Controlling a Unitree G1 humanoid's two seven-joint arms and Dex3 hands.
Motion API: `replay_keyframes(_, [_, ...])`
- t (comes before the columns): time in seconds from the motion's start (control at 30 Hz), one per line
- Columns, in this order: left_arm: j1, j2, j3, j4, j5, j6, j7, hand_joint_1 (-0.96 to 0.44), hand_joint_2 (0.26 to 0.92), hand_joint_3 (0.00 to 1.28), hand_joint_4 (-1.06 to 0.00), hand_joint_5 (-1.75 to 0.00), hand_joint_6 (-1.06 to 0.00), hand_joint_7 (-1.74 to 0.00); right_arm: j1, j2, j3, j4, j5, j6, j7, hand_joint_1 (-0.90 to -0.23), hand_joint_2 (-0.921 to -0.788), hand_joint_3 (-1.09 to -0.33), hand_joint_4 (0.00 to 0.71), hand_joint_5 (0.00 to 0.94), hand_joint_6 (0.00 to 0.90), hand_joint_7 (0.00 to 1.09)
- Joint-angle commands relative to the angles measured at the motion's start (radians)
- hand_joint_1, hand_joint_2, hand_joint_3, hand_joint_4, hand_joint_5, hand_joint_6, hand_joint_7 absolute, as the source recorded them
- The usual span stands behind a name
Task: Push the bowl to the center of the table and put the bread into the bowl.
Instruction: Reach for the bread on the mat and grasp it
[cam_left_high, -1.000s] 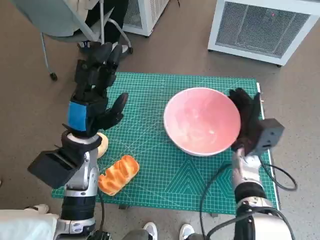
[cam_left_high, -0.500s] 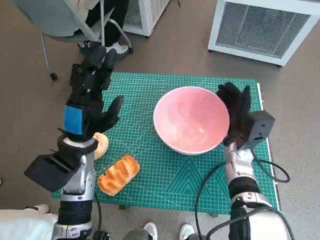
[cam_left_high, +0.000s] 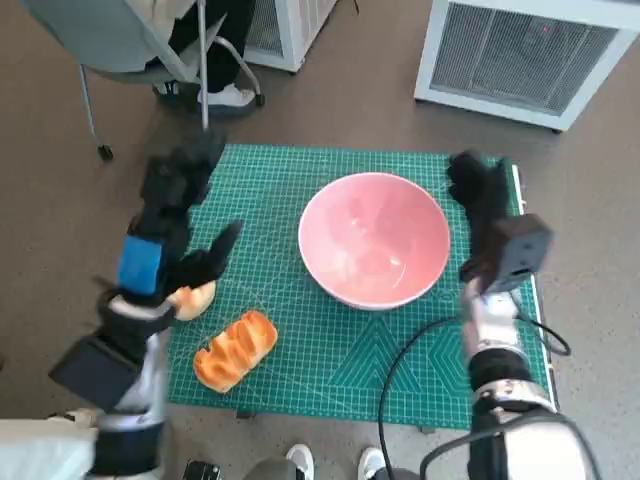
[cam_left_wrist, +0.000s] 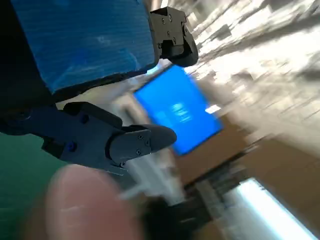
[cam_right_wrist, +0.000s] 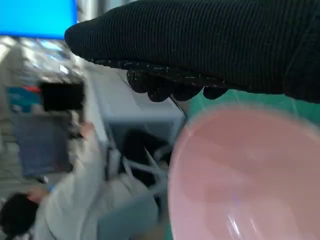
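left hand (cam_left_high: 165, 225): raised, fingers spread, empty | right hand (cam_left_high: 478, 195): upright beside bowl (cam_left_high: 373, 238), empty

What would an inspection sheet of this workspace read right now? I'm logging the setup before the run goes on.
Surface: green cutting mat covers the table.
Job's things: pink bowl near the mat's middle, empty; bread on the mat's near left part.
Clutter: a pale round item beside the bread, partly hidden by the left hand.
Hands: left hand raised, holding nothing; right hand open by the bowl's right rim.
Cables: black cable loops off the right arm.
Surroundings: chair, a person's feet, white units on the floor.
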Motion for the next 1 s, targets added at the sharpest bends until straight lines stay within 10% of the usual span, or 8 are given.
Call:
replay_keyframes(0.03, [0.14,0.081,0.041,-0.228,0.123,0.162,-0.017,-0.39,0.921,0.4,-0.29,-0.01,-0.06,-0.61,0.013,-0.031,0.014,-0.056,-0.008,-0.125,0.032,-0.584,-0.921,-0.852,0.336,0.001,0.181,0.45])
replay_keyframes(0.4, [0.377,0.146,0.084,-0.48,0.213,0.315,-0.084,-0.42,0.921,0.3,-0.36,-0.02,-0.15,-0.51,0.069,-0.039,0.034,-0.24,0.059,-0.4,0.183,-0.584,-0.921,-0.868,0.355,0.007,0.214,0.37])
replay_keyframes(0.63, [0.476,0.19,0.082,-0.558,0.255,0.377,-0.149,-0.45,0.921,0.26,-0.37,0.0,-0.25,-0.32,0.097,-0.031,0.059,-0.327,0.096,-0.449,0.241,-0.591,-0.921,-0.839,0.356,0.004,0.218,0.35])
replay_keyframes(1.0, [0.545,0.198,-0.011,-0.562,0.398,0.406,-0.163,-0.46,0.921,0.23,-0.36,0.0,-0.31,-0.19,0.11,-0.035,0.08,-0.355,0.079,-0.45,0.249,-0.59,-0.921,-0.831,0.357,0.003,0.228,0.34])
